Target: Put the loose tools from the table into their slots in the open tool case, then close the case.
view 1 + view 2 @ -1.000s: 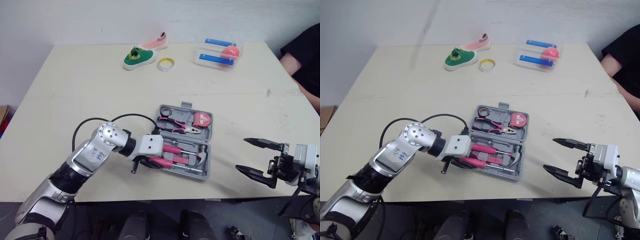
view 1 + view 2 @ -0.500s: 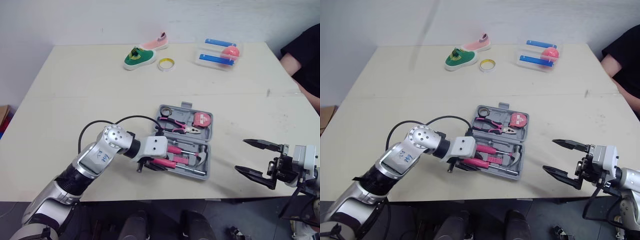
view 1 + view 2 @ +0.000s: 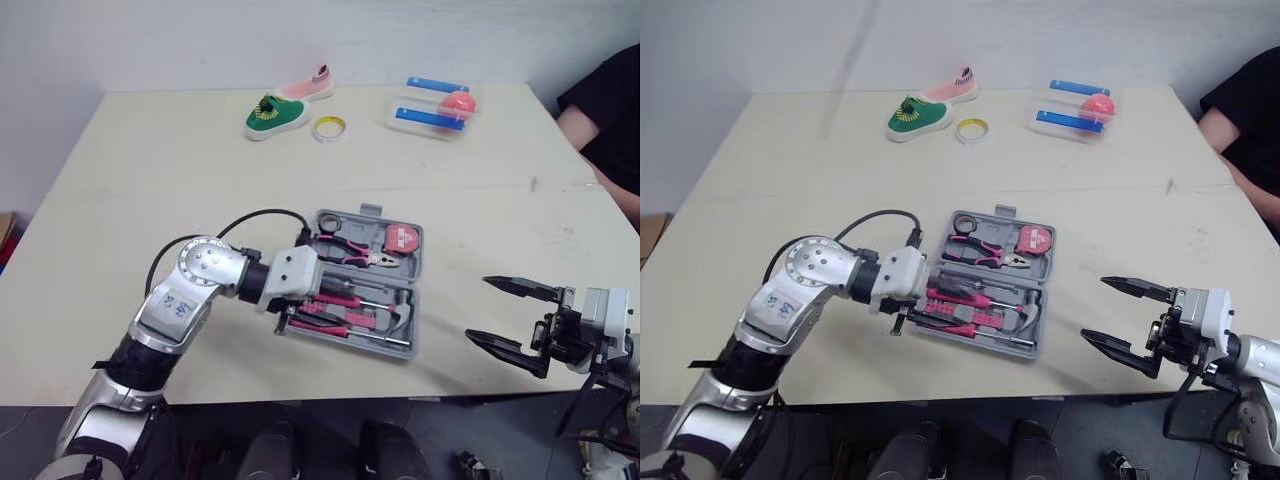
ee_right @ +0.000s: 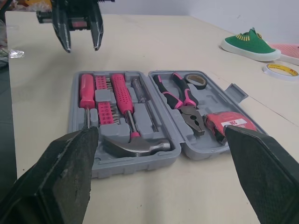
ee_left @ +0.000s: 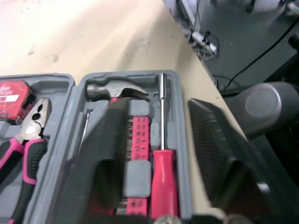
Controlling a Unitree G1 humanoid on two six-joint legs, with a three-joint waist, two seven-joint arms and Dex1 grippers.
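Observation:
The grey tool case (image 3: 418, 268) lies open near the table's front edge. It holds pink-handled pliers (image 4: 184, 100), a red tape measure (image 3: 403, 238), a hammer (image 4: 135, 145), screwdrivers (image 5: 163, 177) and a strip of bits. My left gripper (image 3: 303, 312) hovers open just above the case's near-left end. Its fingers straddle the pink screwdriver lying in its slot and hold nothing; in the right wrist view this gripper (image 4: 82, 46) hangs clear above the case. My right gripper (image 3: 477, 308) stands wide open and empty to the right of the case (image 4: 140, 165), pointing at it.
At the table's far side lie a green shoe (image 3: 278, 112), a pink shoe (image 3: 308, 86), a roll of tape (image 3: 329, 127) and a clear box (image 3: 435, 105) with blue bars and a pink ball. A person's arm (image 3: 600, 130) rests at the right edge.
My left gripper has risen slightly, still over the case's near-left end. The right gripper has barely moved.

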